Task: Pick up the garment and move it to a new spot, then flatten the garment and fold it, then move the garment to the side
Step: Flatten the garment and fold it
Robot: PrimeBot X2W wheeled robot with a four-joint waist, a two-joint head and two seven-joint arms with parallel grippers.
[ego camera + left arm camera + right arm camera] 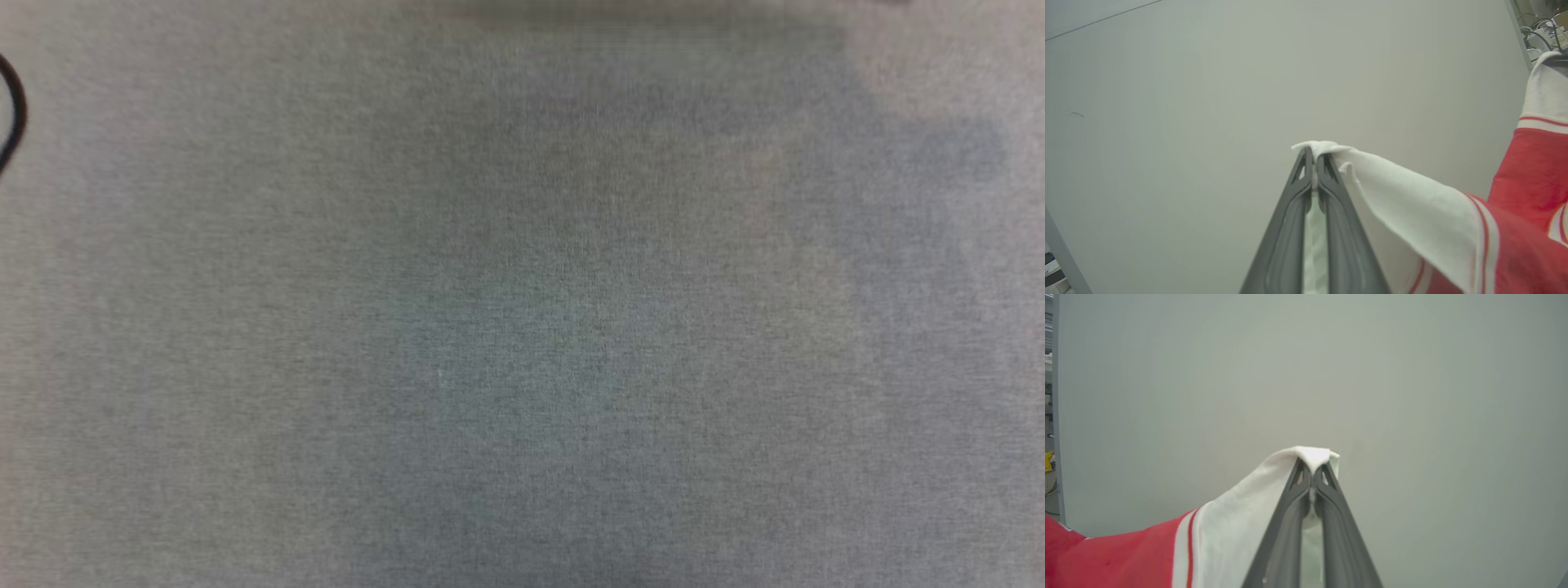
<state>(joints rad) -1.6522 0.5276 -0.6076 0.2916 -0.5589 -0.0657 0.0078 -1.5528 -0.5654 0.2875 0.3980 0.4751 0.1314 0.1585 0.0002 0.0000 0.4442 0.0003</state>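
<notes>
Head view: a grey textured surface (522, 327), with a black cable (16, 114) curling at its left edge. Left wrist view: the left gripper (1314, 157) pinches a white sleeve of the garment (1527, 175), held in front of a pale upright panel, red body trailing right. Right wrist view: the right gripper (1312, 467) is clamped on the other white sleeve. This looks like the carry step. Next it needs lowering, sleeves spread apart, to lie flat.
</notes>
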